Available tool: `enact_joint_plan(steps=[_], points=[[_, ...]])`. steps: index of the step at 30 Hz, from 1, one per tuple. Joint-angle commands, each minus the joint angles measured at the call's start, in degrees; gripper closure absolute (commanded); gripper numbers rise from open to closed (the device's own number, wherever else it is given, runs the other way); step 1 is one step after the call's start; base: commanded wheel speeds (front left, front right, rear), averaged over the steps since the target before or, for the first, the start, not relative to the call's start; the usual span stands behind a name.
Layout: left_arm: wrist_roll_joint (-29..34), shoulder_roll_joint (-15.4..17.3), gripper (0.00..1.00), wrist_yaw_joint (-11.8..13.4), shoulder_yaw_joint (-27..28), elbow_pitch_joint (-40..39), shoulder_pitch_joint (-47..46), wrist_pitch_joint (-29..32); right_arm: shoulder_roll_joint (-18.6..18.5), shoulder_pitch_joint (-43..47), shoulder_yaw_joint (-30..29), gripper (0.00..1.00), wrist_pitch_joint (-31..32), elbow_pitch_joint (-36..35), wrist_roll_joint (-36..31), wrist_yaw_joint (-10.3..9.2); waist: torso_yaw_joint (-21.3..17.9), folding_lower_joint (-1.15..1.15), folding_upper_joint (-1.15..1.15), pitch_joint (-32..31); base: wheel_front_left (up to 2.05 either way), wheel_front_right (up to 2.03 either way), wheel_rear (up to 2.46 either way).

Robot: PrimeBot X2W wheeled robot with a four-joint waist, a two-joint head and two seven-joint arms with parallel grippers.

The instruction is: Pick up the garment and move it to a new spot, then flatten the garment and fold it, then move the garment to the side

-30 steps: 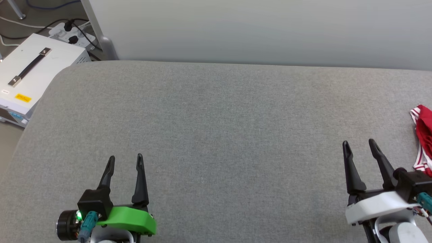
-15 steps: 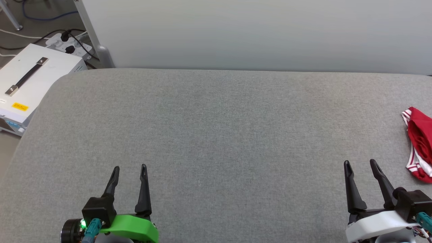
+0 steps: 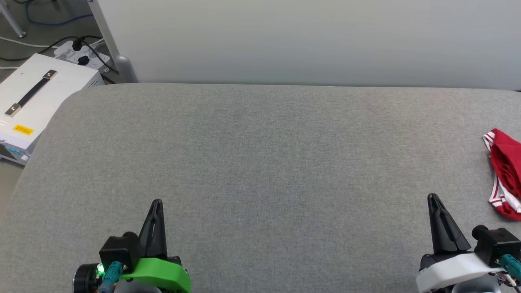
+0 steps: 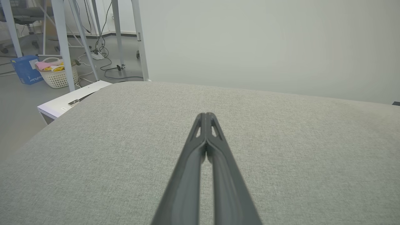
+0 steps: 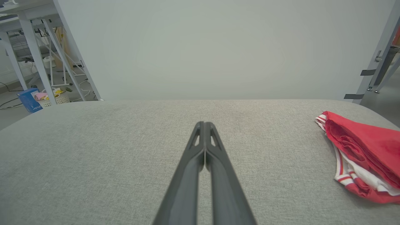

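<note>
Bright, soft, even light covers the grey surface (image 3: 260, 162), and where it comes from cannot be told. The weave reads crisply in the head view. Shadows are faint and soft-edged. A thin one lies along the near edge of the garment (image 5: 365, 147), whose saturated red darkens in its folds. In the wrist views the surface's far edge bows and the frame legs (image 5: 37, 59) lean at the sides. The left hand (image 4: 206, 115) is sharp at its tip, and its fingers (image 4: 187, 175) soften toward the bottom edge. The pale wall (image 5: 200, 47) looks slightly brighter mid-frame.
</note>
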Motion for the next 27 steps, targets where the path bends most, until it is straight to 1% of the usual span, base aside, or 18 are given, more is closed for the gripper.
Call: enact_joint_plan(steps=[1, 27], points=[[0.65, -0.03, 1.0, 0.14, 0.11, -0.35, -0.22, 0.27, 0.2, -0.32, 0.09, 1.0, 0.38, -0.33, -0.85, 0.0, -0.03, 0.0, 0.0, -0.02, 0.0, 0.0, 0.0], [2.44, -0.09, 1.0, 0.52, 0.5, -1.59, -0.74, 3.25, 0.73, -1.08, 0.32, 1.0, 3.39, -1.12, -3.07, -0.02, -0.51, 0.0, 0.0, -0.36, 0.0, 0.0, 0.0]])
